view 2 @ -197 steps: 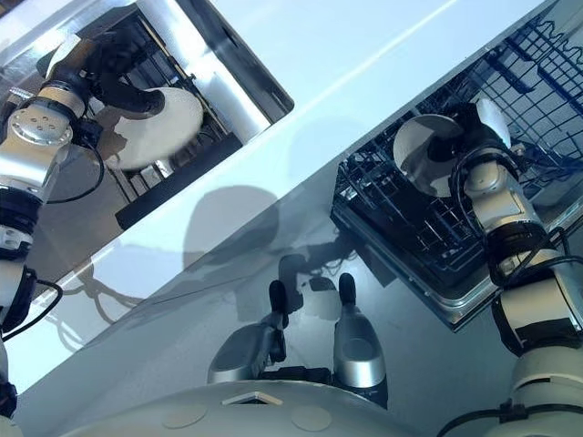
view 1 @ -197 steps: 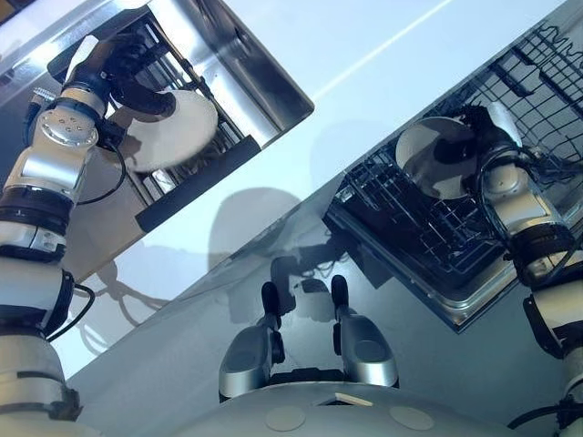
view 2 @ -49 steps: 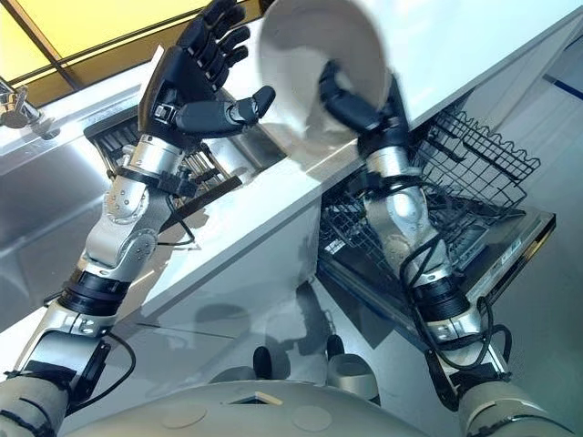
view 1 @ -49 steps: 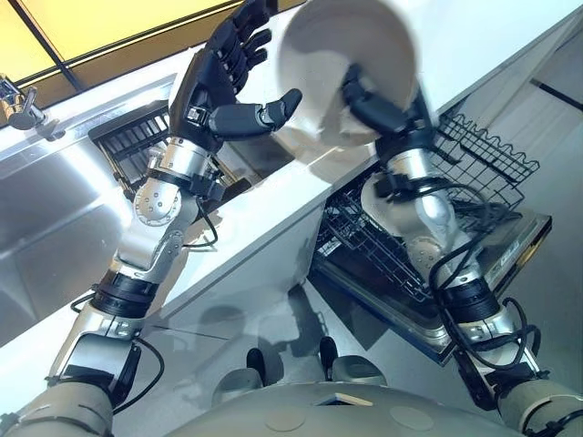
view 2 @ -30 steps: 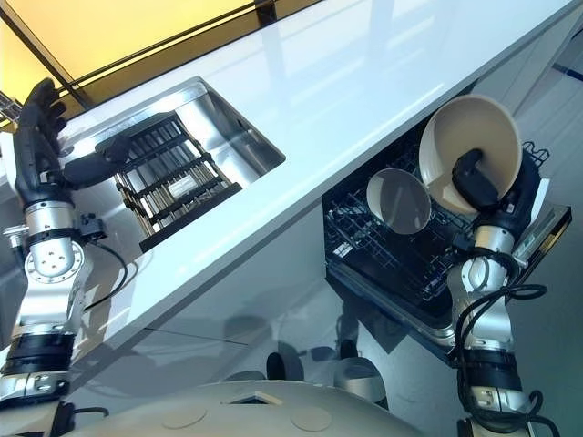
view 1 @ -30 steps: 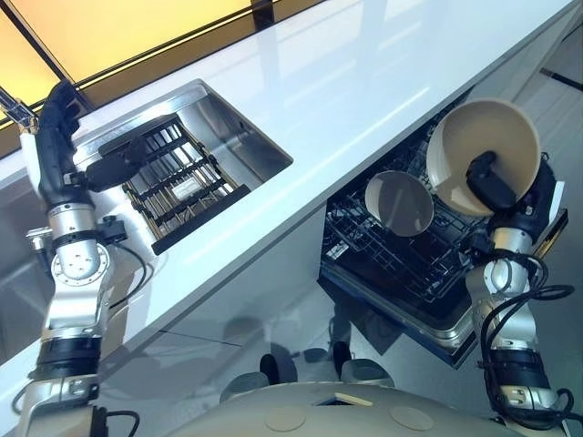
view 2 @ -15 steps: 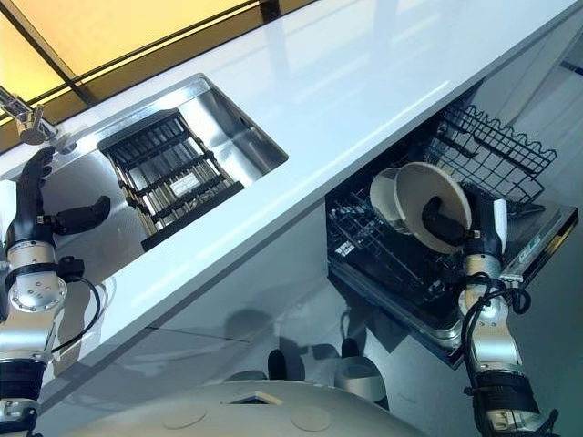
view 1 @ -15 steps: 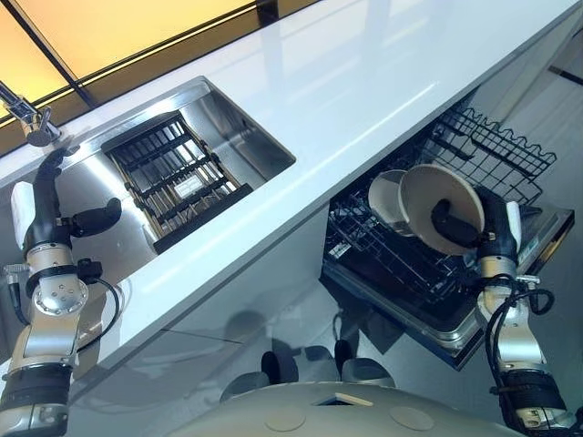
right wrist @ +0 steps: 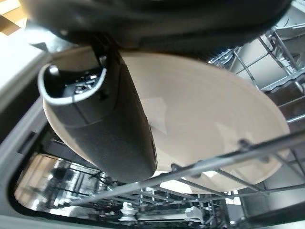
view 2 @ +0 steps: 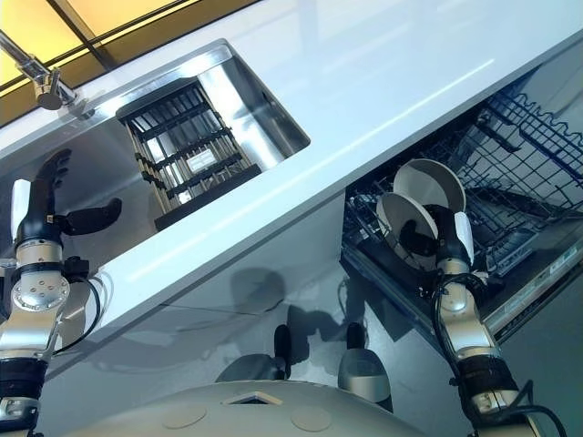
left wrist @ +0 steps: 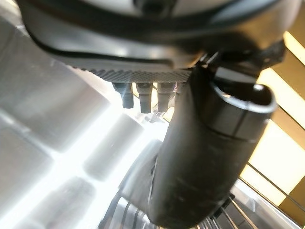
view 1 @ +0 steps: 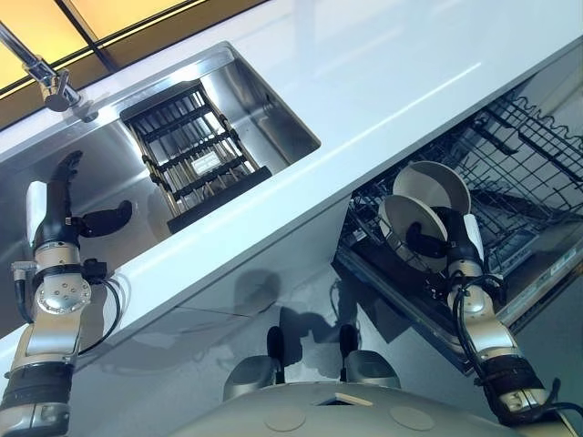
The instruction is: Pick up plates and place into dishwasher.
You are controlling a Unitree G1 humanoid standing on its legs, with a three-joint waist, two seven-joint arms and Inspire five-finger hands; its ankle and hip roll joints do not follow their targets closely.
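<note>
right hand (view 1: 448, 238) is down in the dishwasher rack (view 1: 528, 155), thumb pressed across the front plate (view 1: 398, 218) with the rest of the hand behind it (a firm pinch). the plate stands on edge among the wires, just in front of a rear plate (view 1: 435, 185). left hand (view 1: 66, 217) hovers over the sink (view 1: 266, 111), fingers straight, thumb out, holding nothing.

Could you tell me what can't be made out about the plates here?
Rim of the held plate by the right hand: hidden behind it, eye views.
Lower half of the second plate: covered by the held plate.
Far end of the dishwasher rack: cut by eye views' edge.
</note>
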